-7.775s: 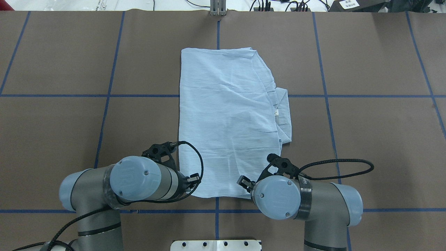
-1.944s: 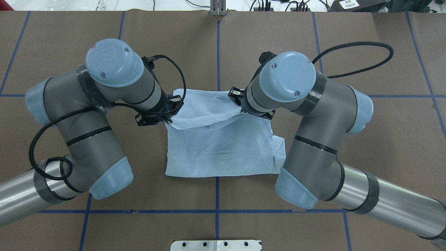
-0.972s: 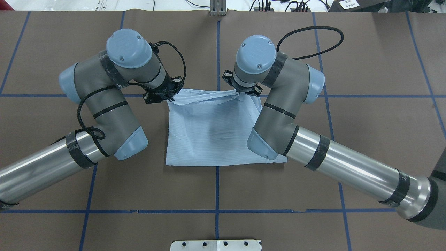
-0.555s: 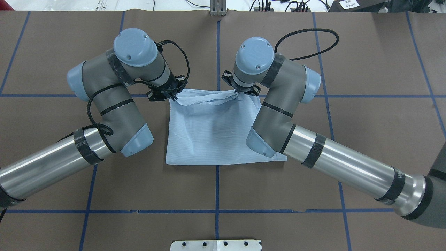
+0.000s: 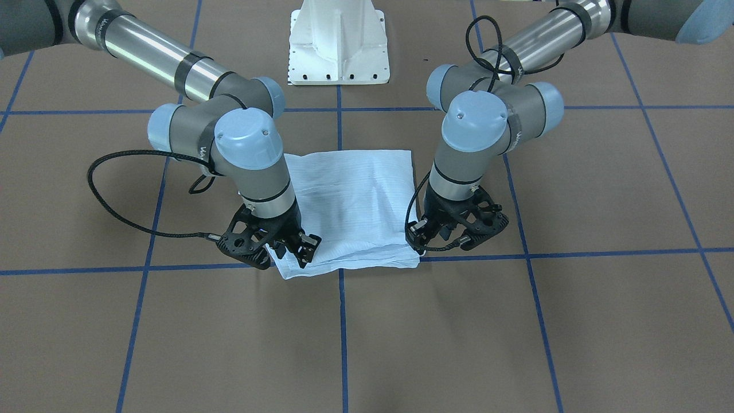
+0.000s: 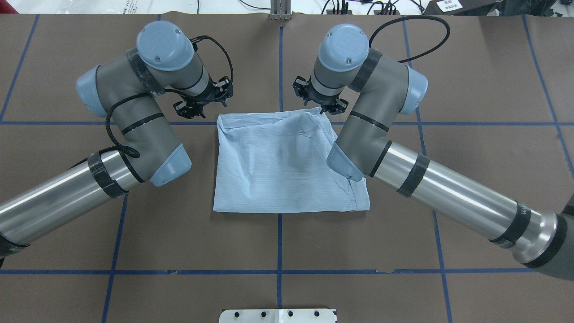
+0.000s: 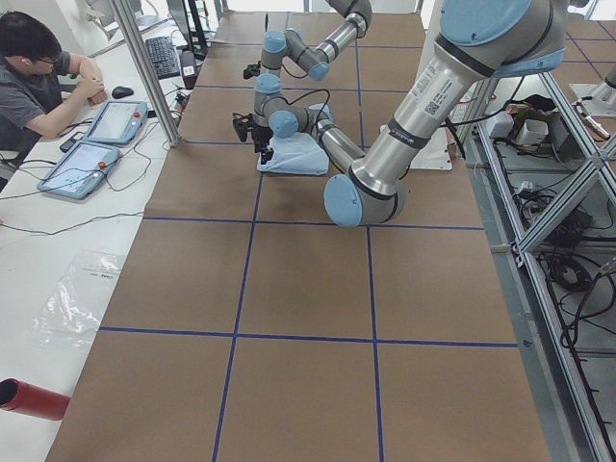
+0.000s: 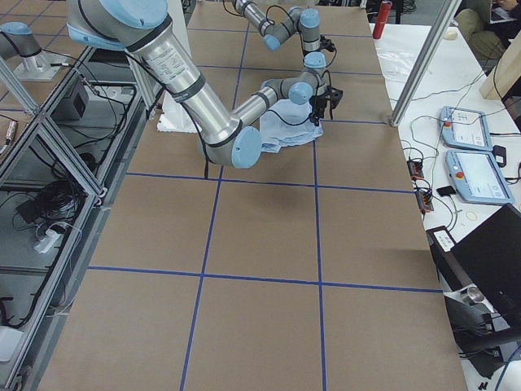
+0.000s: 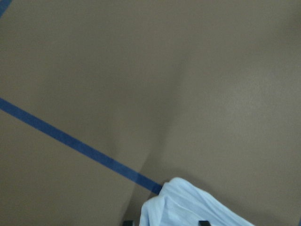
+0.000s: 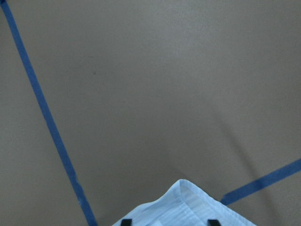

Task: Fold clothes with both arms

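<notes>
Left arm (image 6: 139, 134), right arm (image 6: 372, 134): grey tubes, silver forearms, light-blue joint caps (image 6: 165, 39) (small screws), black braided cables (image 6: 417, 45).

One shirt (image 6: 287, 166) lies on one brown table (image 6: 471, 89). There are two arms, the left arm (image 6: 134, 112) and the right arm (image 6: 385, 134). There are two grippers, the left gripper (image 6: 202, 101) and the right gripper (image 6: 320, 101). Each wrist view shows two dark fingers (image 10: 125, 222). One white base (image 5: 338, 40) stands at the table's edge. At one white side table (image 7: 38, 250) there are two people (image 7: 38, 77), two tablets (image 7: 115, 120), one keyboard (image 7: 162, 58), one mouse (image 7: 120, 92) and one red tube (image 7: 29, 397).
</notes>
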Robot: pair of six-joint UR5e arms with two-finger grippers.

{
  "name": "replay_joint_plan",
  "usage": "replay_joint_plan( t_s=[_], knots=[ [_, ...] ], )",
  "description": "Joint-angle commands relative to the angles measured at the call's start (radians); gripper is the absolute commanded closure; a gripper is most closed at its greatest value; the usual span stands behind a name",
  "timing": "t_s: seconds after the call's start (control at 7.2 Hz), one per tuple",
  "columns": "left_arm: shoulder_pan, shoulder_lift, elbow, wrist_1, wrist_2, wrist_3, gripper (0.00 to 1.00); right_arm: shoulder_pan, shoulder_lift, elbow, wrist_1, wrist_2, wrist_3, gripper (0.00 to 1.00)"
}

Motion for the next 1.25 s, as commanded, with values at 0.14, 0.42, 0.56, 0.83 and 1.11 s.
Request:
replay_joint_plan(
  t_s=[0.14,0.42,0.56,0.83,1.11],
  knots=[
    [-0.049,0.053,-0.071,0.027,-0.002,0.141,0.00,0.117,-0.062,0.036,-0.014,0.099,-0.186,0.00],
    [-0.119,0.181,-0.279,0.126,-0.003,0.399,0.00,0.256,-0.208,0.151,-0.097,0.176,-0.498,0.00],
    [-0.173,0.247,-0.345,0.150,-0.006,0.520,0.00,0.345,-0.254,0.197,-0.192,0.202,-0.700,0.00],
    [-0.335,0.368,-0.389,0.150,-0.133,0.814,0.00,0.482,-0.348,0.232,-0.285,0.247,-1.016,0.00],
    [-0.519,0.505,-0.395,0.148,-0.213,1.196,0.00,0.620,-0.469,0.235,-0.287,0.352,-1.284,0.00]
  ],
)
